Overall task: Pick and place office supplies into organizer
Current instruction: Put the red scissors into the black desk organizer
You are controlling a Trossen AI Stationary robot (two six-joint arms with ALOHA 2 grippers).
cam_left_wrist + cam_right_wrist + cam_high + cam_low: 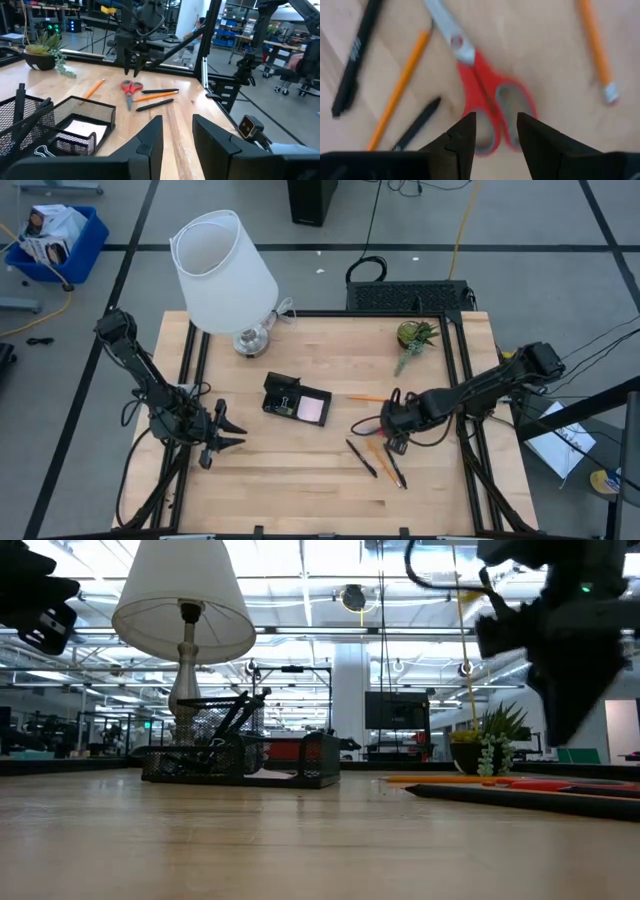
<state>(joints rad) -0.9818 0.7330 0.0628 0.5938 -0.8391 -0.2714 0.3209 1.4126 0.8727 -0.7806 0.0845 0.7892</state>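
The right gripper [494, 134] hung low over the scissors [487, 102], fingers a little apart, gripping nothing, with the red handles showing in the gap between them. The scissors lay flat on the desk [330, 480] toward its right edge, with the handles toward the right gripper's wrist camera and the closed blades pointing away from it. Just beside them lay two black pens [362, 458], their long axes slanting toward the desk's near edge, and an orange pencil [400, 87] between them. Another pencil [366, 398] lay crosswise, nearer the organizer [283, 395]. The organizer sat mid-desk, a pink pad [314, 409] in its low compartment. The left gripper [222, 432] waited near the left edge, fingers mostly closed and empty. A lamp [222, 270] stood at the far edge, a plant [414, 336] at the far right corner.
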